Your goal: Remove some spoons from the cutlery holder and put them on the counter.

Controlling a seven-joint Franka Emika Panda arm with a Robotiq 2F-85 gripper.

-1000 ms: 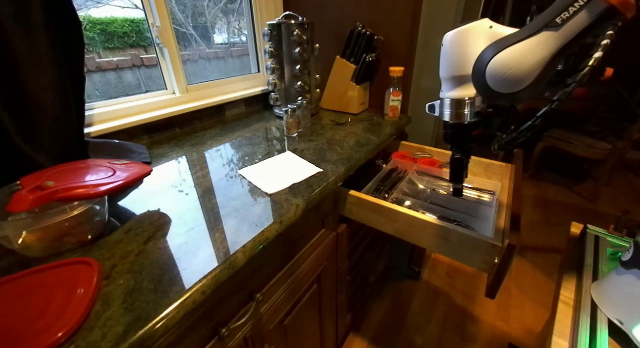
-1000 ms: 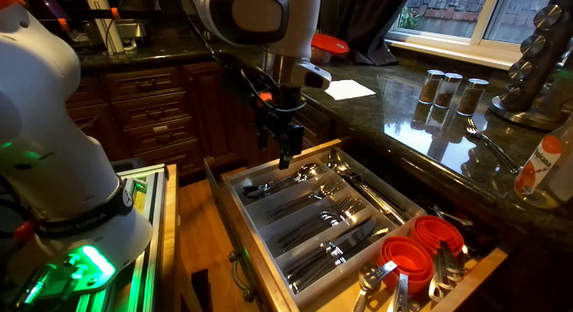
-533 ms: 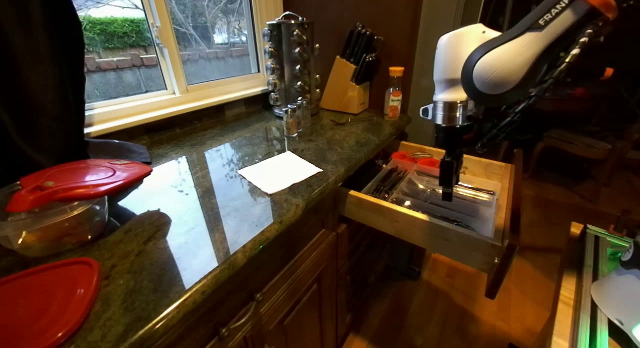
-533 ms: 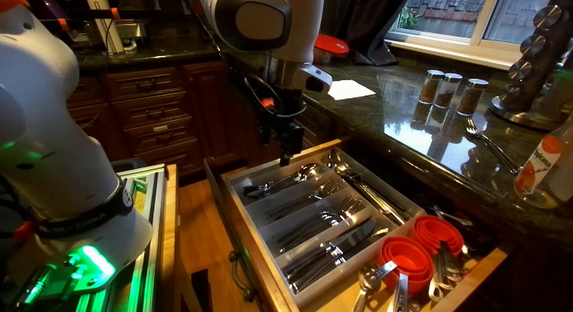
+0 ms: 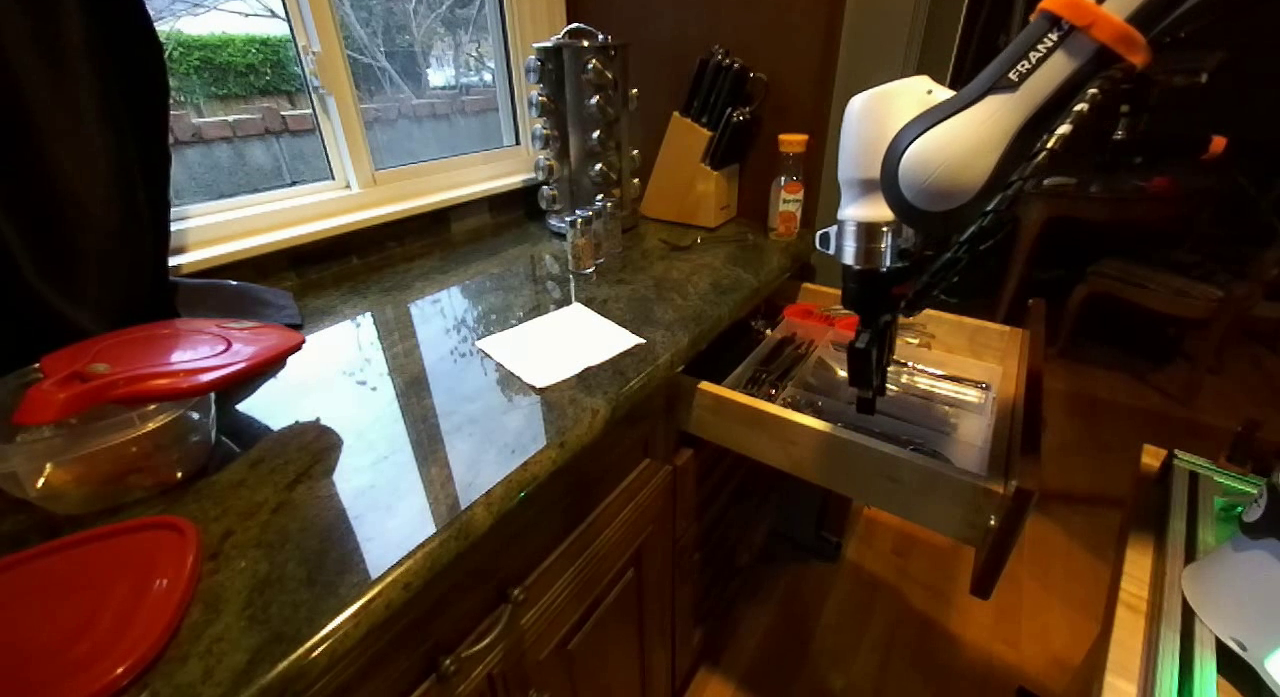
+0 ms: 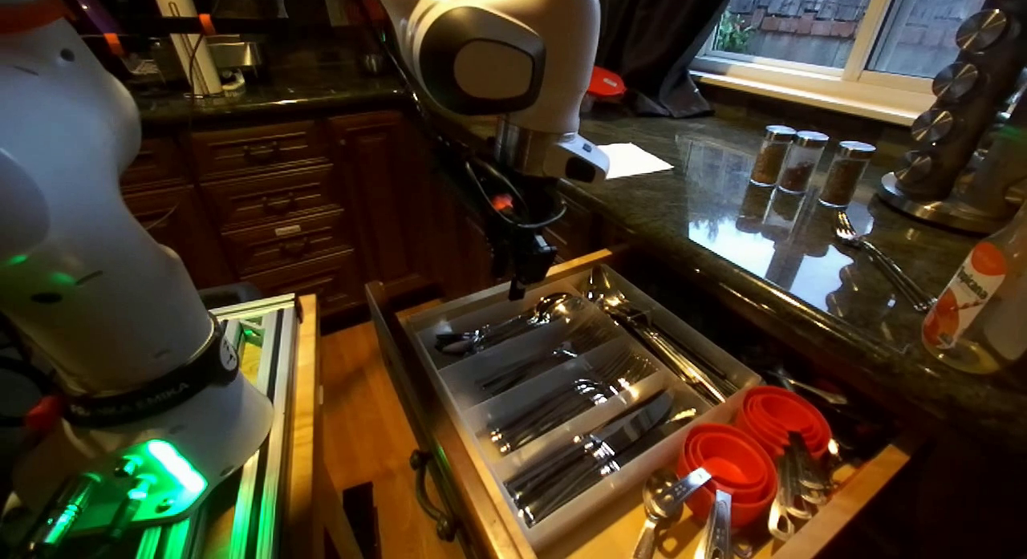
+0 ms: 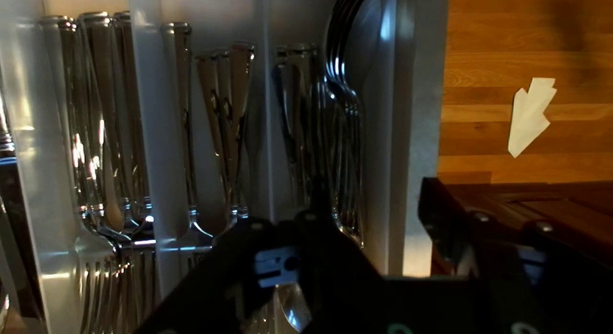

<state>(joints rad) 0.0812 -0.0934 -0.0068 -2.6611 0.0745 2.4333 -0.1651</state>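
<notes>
In the wrist view the slim, silvery metal spoons (image 7: pixel 352 109) lie in the 3 o'clock end compartment of the shallow, frosted-looking, many-compartment cutlery holder (image 7: pixel 153 132), set in the light wood drawer box (image 5: pixel 840 447). One nested stack shows its bowls tipped on edge toward 12 and its handles running toward 6. The black two-fingered gripper (image 7: pixel 373 192) is about half open and closing and holds nothing; its 9 o'clock finger appears over the spoon handles, its 3 o'clock finger out past the holder's wall. I expect each spoon to be light, stiff and hard to harm, but slick; nested bowls may slide apart when squeezed. The best hold is probably across the narrow necks at the bowls' 6 o'clock end, where fingers closing from 9 and 3 would cross the handles squarely; pinching the rounded bowls could let the stack slip. The wrist likely needs to shift toward 9 o'clock so the outer finger clears the wall. The long, glossy, dark green-black stone counter (image 6: pixel 666 194) lies at the gripper's 2 o'clock in an exterior view
</notes>
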